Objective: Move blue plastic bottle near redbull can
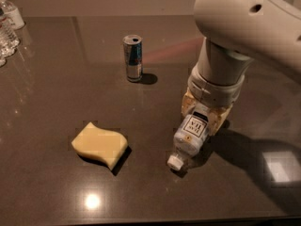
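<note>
The blue plastic bottle (189,136) lies on its side on the dark table, white cap pointing toward the front left, its white label facing up. My gripper (205,113) comes down from above on the bottle's rear half, its tan fingers (217,119) closed against both sides of the bottle. The redbull can (133,58) stands upright at the back middle of the table, well apart from the bottle, up and to its left.
A yellow sponge (99,144) lies at the front left of the dark table (56,88). Clear ribbed water bottles (8,27) stand at the far left back edge. My large white arm (244,27) fills the upper right.
</note>
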Robot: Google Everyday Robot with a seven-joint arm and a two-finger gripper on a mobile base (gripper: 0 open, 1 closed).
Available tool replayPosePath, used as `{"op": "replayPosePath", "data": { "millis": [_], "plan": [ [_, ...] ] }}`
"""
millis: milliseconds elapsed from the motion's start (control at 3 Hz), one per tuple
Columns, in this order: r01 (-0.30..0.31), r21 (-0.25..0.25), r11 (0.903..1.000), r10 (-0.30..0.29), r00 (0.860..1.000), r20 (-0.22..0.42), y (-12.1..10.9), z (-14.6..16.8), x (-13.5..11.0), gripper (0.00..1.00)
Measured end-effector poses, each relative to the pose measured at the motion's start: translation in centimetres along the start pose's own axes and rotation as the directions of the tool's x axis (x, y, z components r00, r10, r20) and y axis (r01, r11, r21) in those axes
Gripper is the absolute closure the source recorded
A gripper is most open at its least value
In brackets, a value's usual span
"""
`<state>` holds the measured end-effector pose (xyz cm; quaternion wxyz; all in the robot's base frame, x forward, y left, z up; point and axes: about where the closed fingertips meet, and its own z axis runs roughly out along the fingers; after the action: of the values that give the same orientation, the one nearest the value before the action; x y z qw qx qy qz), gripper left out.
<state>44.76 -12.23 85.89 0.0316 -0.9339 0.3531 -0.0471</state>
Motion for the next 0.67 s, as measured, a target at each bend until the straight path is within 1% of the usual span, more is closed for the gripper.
{"op": "replayPosePath", "data": {
  "millis": [333, 667],
  "plan": [
    [-0.088, 0.037, 0.9955, 0.088, 0.996, 0.0, -2.3, -0.7, 2.3, 1.0],
    [-0.186, 0.07, 0.9801, 0.185, 0.983, 0.016, -4.9, -1.0, 4.6, 1.0]
  ]
}}
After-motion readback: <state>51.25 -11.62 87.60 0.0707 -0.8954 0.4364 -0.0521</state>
